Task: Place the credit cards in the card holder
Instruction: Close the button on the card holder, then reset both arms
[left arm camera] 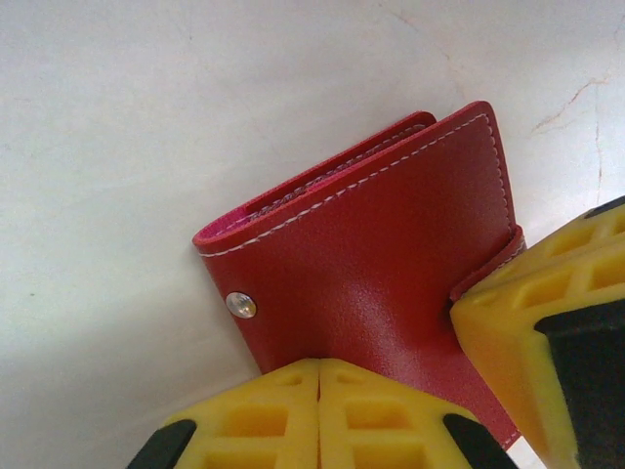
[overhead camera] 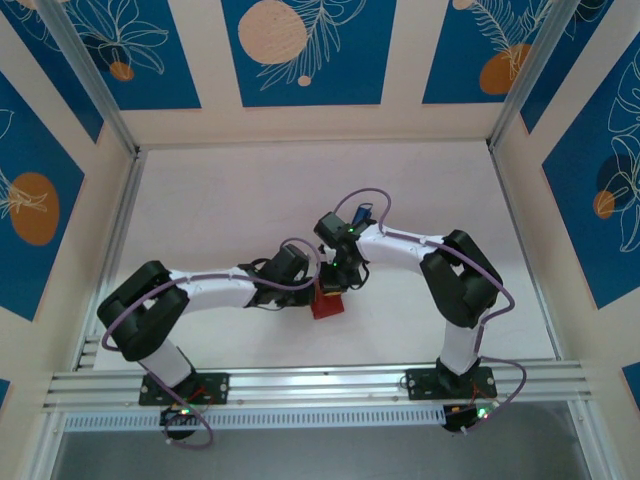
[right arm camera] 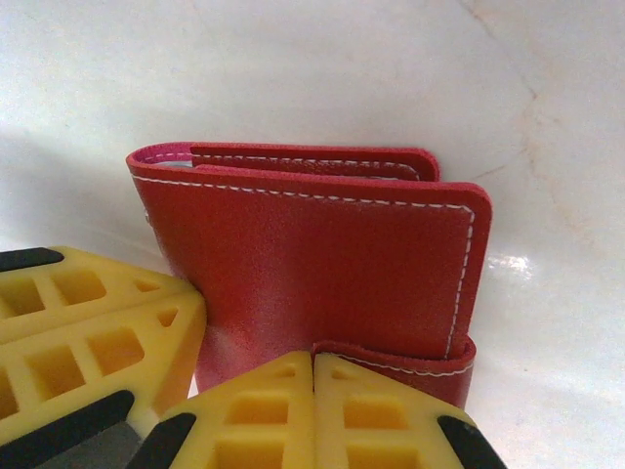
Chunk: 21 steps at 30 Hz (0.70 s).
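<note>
Two white robot arms meet over a small red leather-like folding wallet [left arm camera: 381,254] just near of the middle of a pale white table [overhead camera: 250,190], the left arm reaching in from the left and the right arm from the right. The wallet is folded, its two covers lying together, white stitching running along the edges and a strip of pink lining showing at the open side. A silver snap stud [left arm camera: 241,305] sits bare on the outer cover, while the red closing tab [right arm camera: 410,357] wraps round the opposite edge. The left gripper [left arm camera: 319,369] has its yellow fingers pressed together, tips against the wallet's outer cover close to the stud. The right gripper [right arm camera: 313,357] also has its yellow fingers brought fully together, tips touching the tab. Whether either pair pinches any leather cannot be told. In each wrist view the other arm's yellow fingers rest just beside the wallet. Blue wall panels [overhead camera: 300,50] printed with white leaf outlines and orange discs ring the table on the left, far and right sides.
</note>
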### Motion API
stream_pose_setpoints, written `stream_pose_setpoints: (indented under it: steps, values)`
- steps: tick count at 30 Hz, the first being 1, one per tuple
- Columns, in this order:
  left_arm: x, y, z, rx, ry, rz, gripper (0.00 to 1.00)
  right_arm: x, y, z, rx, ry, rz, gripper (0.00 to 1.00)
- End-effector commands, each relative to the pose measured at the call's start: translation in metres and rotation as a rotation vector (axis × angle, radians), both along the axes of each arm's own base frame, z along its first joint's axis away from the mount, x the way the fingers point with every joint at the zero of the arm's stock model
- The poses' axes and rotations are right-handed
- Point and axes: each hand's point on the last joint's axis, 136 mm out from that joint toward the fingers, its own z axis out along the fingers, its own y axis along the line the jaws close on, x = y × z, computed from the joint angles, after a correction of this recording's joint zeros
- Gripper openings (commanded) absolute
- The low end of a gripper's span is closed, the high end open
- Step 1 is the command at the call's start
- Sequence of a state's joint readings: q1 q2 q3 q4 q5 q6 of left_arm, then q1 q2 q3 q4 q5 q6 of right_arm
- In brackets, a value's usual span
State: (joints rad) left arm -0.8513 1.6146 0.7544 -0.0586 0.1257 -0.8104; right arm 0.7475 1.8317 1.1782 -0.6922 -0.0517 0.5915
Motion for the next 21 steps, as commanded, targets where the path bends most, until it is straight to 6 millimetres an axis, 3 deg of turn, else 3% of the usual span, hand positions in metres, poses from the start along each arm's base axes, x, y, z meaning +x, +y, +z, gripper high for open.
stream_pose_setpoints:
  steps: [1, 5, 10, 15, 16, 17, 18, 21]
  values:
    - [-0.010, 0.011, -0.022, 0.063, 0.041, 0.006, 0.07, -0.027, -0.010, -0.031, -0.088, 0.085, 0.021, 0.00]
    - [-0.006, 0.008, -0.013, 0.051, 0.027, 0.003, 0.07, -0.010, -0.001, -0.002, -0.032, -0.021, 0.022, 0.00]
    - [0.003, 0.000, 0.019, 0.006, -0.024, -0.011, 0.09, 0.017, 0.007, 0.054, 0.102, -0.152, -0.013, 0.24]
    - [0.015, 0.005, 0.057, -0.038, -0.093, 0.000, 0.19, 0.037, -0.013, 0.090, 0.142, -0.275, -0.085, 0.40]
    - [0.018, 0.010, 0.066, -0.048, -0.118, 0.007, 0.23, 0.041, -0.022, 0.094, 0.128, -0.308, -0.107, 0.49]
    - [0.019, 0.015, 0.075, -0.054, -0.149, 0.010, 0.29, 0.044, -0.032, 0.099, 0.114, -0.348, -0.130, 0.78]
    - [0.022, 0.021, 0.085, -0.055, -0.183, 0.016, 0.37, 0.048, -0.042, 0.103, 0.088, -0.389, -0.150, 1.00]
    - [0.030, 0.053, 0.118, -0.024, -0.333, 0.062, 0.78, 0.062, -0.088, 0.116, -0.052, -0.559, -0.236, 0.99]
